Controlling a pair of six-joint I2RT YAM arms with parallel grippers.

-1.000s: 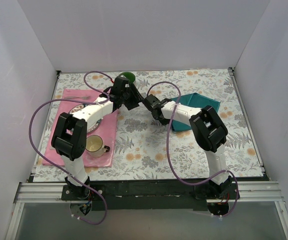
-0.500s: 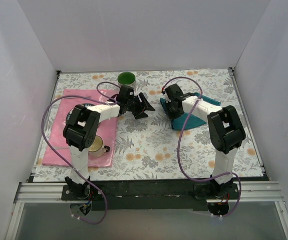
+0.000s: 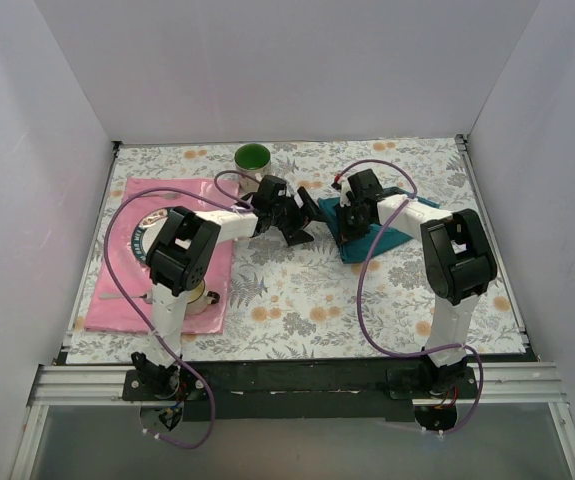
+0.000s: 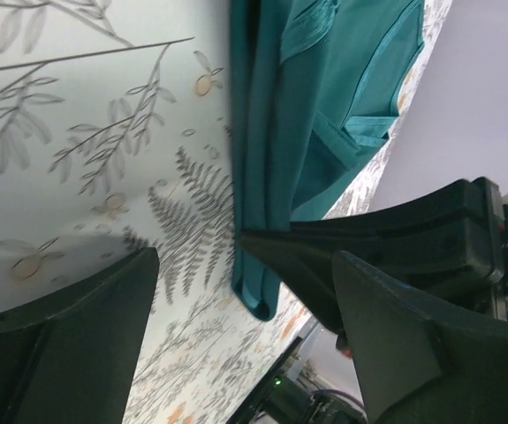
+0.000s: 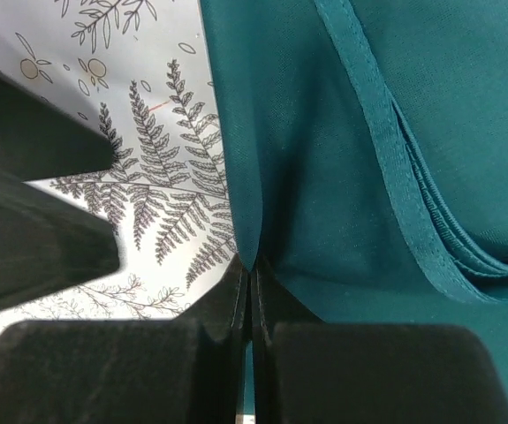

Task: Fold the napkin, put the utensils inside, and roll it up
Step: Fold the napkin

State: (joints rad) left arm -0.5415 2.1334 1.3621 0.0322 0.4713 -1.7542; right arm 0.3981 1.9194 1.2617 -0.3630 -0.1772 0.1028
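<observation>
Right pincer (image 5: 249, 291) closed tight, pinching napkin (image 5: 342, 177) at its left fold edge. Left pincer (image 4: 240, 274) wide apart, empty, just left of same edge, facing right pincer. Napkin partly folded, right of centre, far half of desk (image 3: 297, 290). Risk: thin pinch slips, fold falls open; pincers so near may collide. Green cup (image 3: 253, 156) far, placemat (image 3: 132, 195) left, both well apart. Utensils not made out.

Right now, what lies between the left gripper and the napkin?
Only bare floral tablecloth, as the left wrist view shows. The left gripper stands open facing the napkin edge, which the right gripper pinches.
</observation>
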